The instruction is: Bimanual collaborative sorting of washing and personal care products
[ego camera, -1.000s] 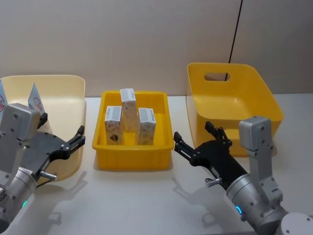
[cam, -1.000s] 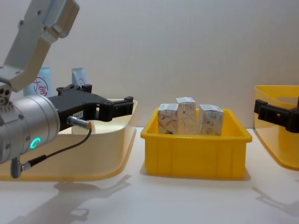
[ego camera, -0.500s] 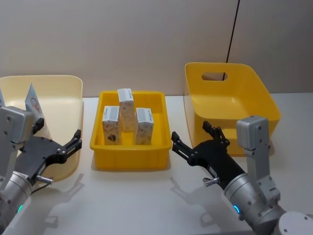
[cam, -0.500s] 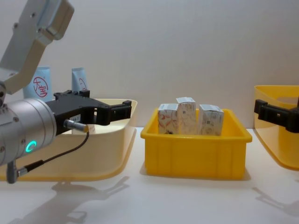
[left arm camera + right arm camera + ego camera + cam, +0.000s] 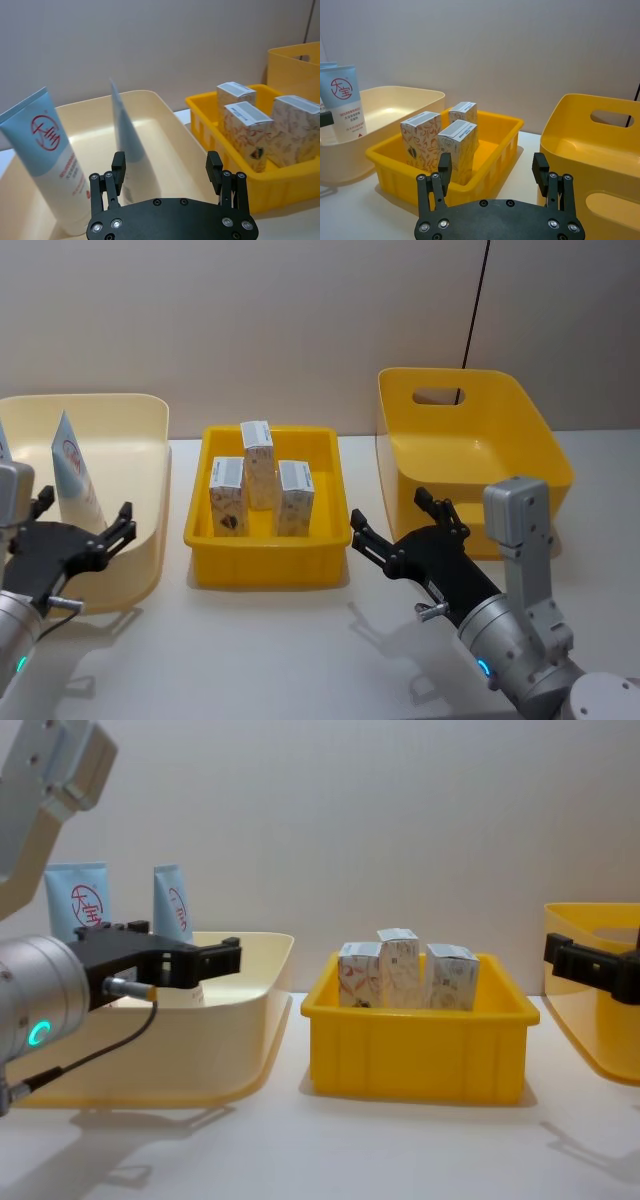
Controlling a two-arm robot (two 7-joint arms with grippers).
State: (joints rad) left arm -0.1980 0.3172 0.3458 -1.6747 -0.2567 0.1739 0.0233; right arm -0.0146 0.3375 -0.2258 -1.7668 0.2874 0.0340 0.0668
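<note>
Head view: the left end effector (image 5: 85, 512), fingers spread and empty, sits at the lower left of the frame by the near side of the cream bin (image 5: 150, 440). Two light-blue squeeze tubes (image 5: 78, 900) stand just beyond its tips. The right end effector (image 5: 390, 510), also spread, hangs right of centre beside the yellow tray (image 5: 270, 565), which holds three white cartons (image 5: 258, 462).

Your left gripper (image 5: 85, 515) has drawn back over the last second. Its spread fingers (image 5: 118, 525), which had reached the cream bin's (image 5: 155, 455) right wall, now sit well inside that wall, over the bin's near part. It seems lower against the bin too, though that's hard to judge. The tube (image 5: 75, 478) standing in the bin now shows in full.
</note>
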